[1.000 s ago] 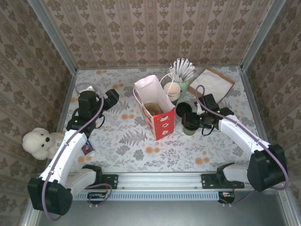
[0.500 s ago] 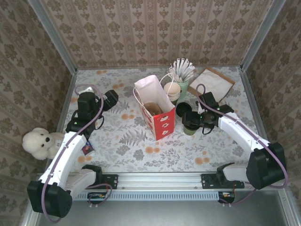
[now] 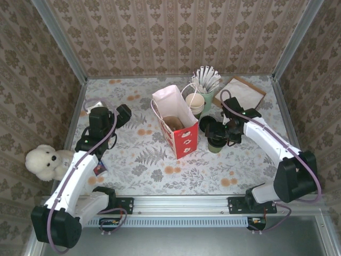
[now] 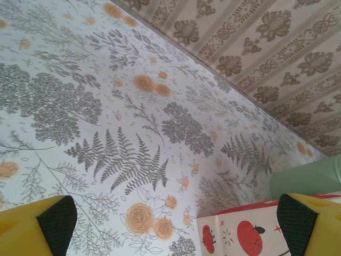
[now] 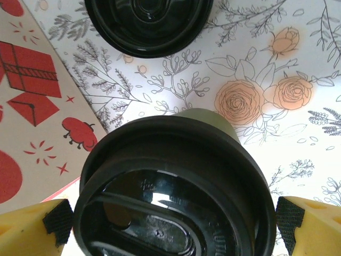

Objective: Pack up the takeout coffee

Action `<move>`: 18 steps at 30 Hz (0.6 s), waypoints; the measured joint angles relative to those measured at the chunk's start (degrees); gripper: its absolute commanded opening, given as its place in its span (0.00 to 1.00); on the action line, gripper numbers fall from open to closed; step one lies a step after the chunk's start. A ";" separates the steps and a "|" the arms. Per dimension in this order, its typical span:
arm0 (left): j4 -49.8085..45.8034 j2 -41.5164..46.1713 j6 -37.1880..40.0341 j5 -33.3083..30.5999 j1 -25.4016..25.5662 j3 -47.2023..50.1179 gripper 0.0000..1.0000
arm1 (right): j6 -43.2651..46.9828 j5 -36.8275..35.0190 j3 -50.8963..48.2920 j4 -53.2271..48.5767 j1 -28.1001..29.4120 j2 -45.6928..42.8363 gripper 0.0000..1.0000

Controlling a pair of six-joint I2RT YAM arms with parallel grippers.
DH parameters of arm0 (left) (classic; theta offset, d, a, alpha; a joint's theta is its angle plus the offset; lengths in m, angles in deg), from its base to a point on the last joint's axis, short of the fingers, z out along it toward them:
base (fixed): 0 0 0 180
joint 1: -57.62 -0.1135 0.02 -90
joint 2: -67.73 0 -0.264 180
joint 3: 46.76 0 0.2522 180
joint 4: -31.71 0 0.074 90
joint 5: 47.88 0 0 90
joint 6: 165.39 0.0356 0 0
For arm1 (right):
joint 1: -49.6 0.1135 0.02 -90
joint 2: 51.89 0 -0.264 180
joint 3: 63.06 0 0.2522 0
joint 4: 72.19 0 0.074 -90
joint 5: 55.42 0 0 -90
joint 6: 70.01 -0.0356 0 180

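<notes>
Over the last second the right arm turns its wrist a little, and the right gripper (image 3: 217, 134) stays over the takeout coffee (image 3: 214, 145). Its jaws also spread the last bit to full width. That reads as the end of the approach: the cup is framed for a grasp, but nothing is closed on it yet, so the packing proper is still ahead.

In the right wrist view the takeout coffee (image 5: 176, 186) stands squarely between the fingers, its black lid spanning nearly the whole gap. The left pad (image 5: 56, 221) and the right pad (image 5: 290, 218) each lie just beside the lid's rim, the right one closer. Whether either pad brushes the rim I cannot tell, but the jaws stand as wide as they go and hold nothing. Beyond the fingertips a loose black lid (image 5: 149, 21) lies on the table (image 5: 298, 106), and the bag's red-and-white wall (image 5: 32, 106) rises just outside the left finger.

The left gripper (image 3: 126, 112) barely shifts. Its fingers (image 4: 48, 218) are spread wide over bare floral table (image 4: 106, 106), with nothing between them. A corner of the bag (image 4: 240, 234) shows just inside its right fingertip, and a pale green shape (image 4: 314, 178) lies beyond that
</notes>
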 measured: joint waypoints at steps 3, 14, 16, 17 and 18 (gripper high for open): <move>0.00 1.57 -0.59 -1.55 -0.02 0.94 1.00 | -0.50 0.15 0.44 -1.07 0.04 1.27 1.00; 0.07 2.69 -1.70 -3.15 -0.13 2.75 1.00 | -2.05 -0.04 4.68 -4.70 1.49 4.02 1.00; 0.17 2.69 -1.70 -3.10 -0.13 2.84 1.00 | -2.29 -0.57 5.22 -5.70 1.90 4.52 1.00; 0.39 2.69 -1.68 -3.08 -0.13 2.97 1.00 | -2.34 -1.18 5.62 -6.27 2.21 4.85 1.00; 0.48 2.62 -1.70 -3.08 -0.13 3.02 1.00 | -2.47 -1.70 6.01 -6.84 2.51 5.18 1.00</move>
